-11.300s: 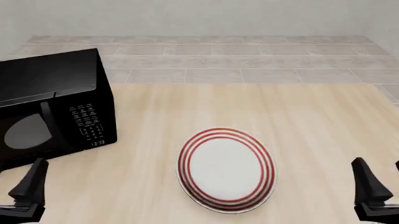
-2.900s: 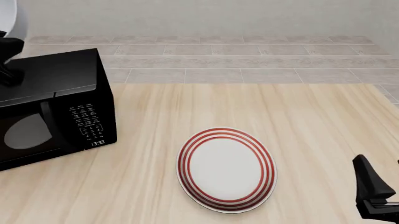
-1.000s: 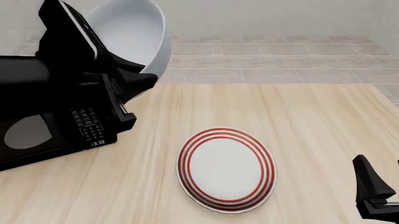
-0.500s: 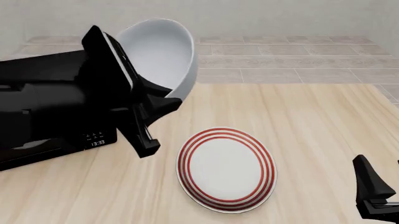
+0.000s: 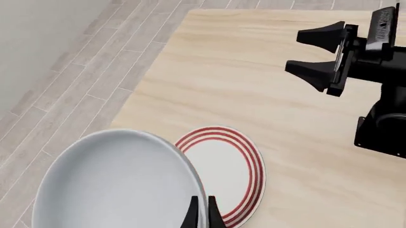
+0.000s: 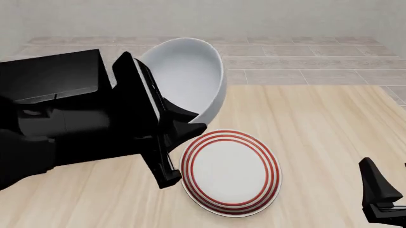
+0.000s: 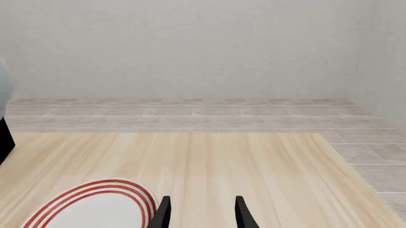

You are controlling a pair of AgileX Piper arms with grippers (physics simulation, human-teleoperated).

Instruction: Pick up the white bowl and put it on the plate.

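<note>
Left end effector [image 6: 166, 124]: clamped on the white bowl [image 6: 190, 76] rim, bowl tilted.
Plate [image 6: 230, 171]: below, slightly rightward.
Right end effector [image 7: 199, 211]: parted, empty, idle.

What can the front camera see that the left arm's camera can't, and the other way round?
Only the front view shows the black microwave and the left arm's bulk carrying the white bowl. Only the left wrist view shows the right gripper side on, jaws apart. Both show the bowl, the plate and the table.
</note>
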